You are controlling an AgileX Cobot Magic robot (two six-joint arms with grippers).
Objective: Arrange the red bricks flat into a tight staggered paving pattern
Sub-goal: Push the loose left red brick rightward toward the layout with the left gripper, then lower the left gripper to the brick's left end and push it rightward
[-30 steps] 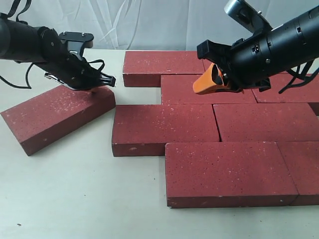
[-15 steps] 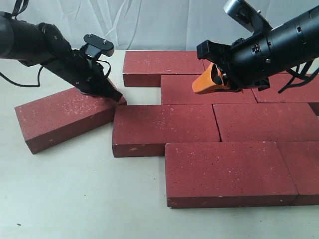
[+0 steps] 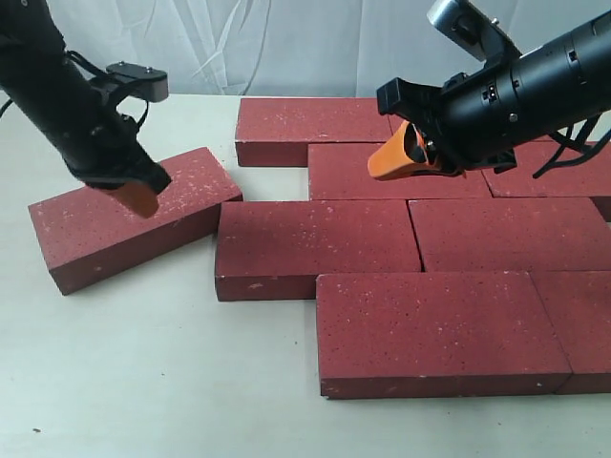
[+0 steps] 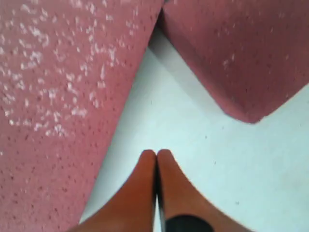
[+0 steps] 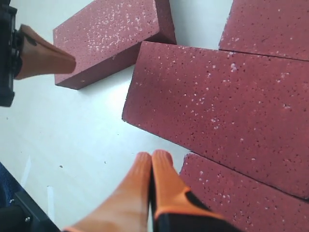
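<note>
Several red bricks lie flat in staggered rows on the right, among them a back brick [image 3: 315,129] and a left-end brick [image 3: 315,243]. One loose red brick [image 3: 134,218] lies skewed at the left, its near corner touching the left-end brick. My left gripper [image 3: 140,197] hangs shut and empty over this loose brick. The left wrist view shows its tips [image 4: 156,154] over bare table between the loose brick [image 4: 63,96] and another brick [image 4: 241,53]. My right gripper [image 3: 382,167] hovers shut and empty above the middle rows, its tips [image 5: 153,155] closed.
The white table [image 3: 153,363] shows bare at the front left. A wedge-shaped gap [image 3: 272,181] lies between the loose brick and the rows. White cloth [image 3: 286,38] hangs behind. The left gripper [image 5: 43,58] shows in the right wrist view.
The loose brick slid right until its corner met the rows. My left gripper then drew back left above it. The right arm has not moved.
</note>
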